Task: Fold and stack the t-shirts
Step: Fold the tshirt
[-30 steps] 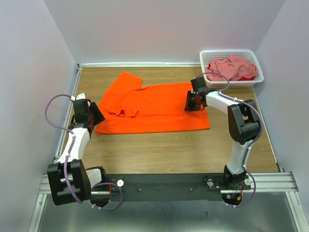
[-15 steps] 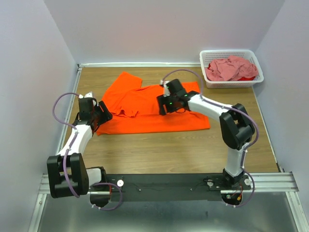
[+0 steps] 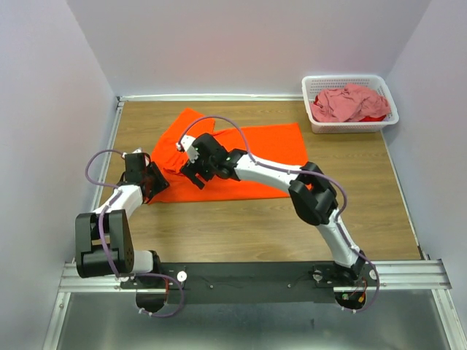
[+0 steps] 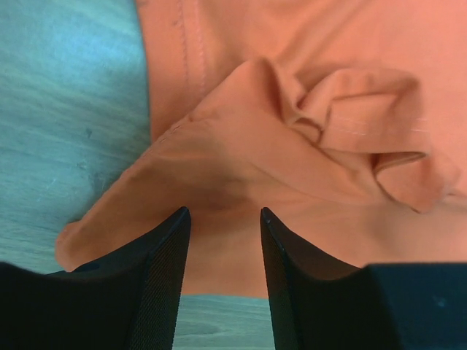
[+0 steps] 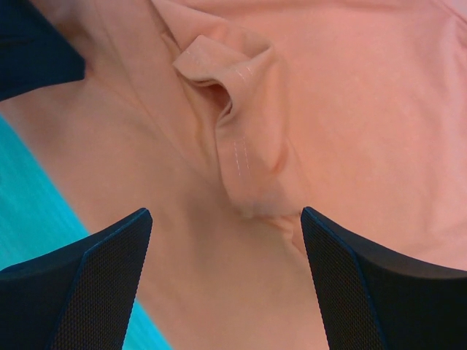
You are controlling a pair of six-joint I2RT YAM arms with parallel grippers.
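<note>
The bright orange t-shirt (image 3: 270,146) lies spread on the wooden table, its left sleeve bunched into a crumpled fold (image 5: 244,138) (image 4: 350,124). My right gripper (image 3: 191,173) (image 5: 226,211) reaches far left across the shirt and hovers open and wide over that fold, holding nothing. My left gripper (image 3: 156,182) (image 4: 222,211) sits at the shirt's lower-left corner, its jaws open and narrower, with the cloth edge just beyond the tips. The dusty pink t-shirt (image 3: 349,102) is heaped in the basket.
The white lattice basket (image 3: 343,78) stands at the back right corner, with a bit of red cloth (image 3: 375,117) beside the pink shirt. Grey walls close in the table on three sides. The right arm (image 3: 277,171) stretches over the shirt's middle.
The right arm swept left from the shirt's right edge to its left sleeve, and its gripper opened wide. The left gripper moved in to the shirt's lower-left corner and its jaws narrowed a little.
</note>
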